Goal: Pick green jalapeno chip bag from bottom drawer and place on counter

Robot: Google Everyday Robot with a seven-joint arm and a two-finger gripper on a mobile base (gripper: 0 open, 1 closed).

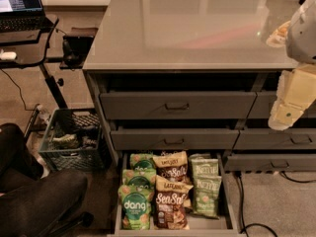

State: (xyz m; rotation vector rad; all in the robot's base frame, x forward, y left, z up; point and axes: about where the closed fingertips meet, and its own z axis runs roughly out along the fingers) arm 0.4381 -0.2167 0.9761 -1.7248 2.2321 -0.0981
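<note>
Cream-coloured, my gripper [284, 115] hangs above and right of the open bottom drawer [210, 223]; clenched or released, I cannot tell. In that drawer's right row lies the green jalapeno chip bag [207, 197], overlapping its twin [204, 168] behind. The counter [197, 28] spans above.

I see my arm [307, 31] at the right edge of the view, its pale grey upper link high in the corner; below it a cream finger of my hand slants down and to the left; the fingertip [283, 116] is at that lower end, hanging in the air, pointing downward.
</note>
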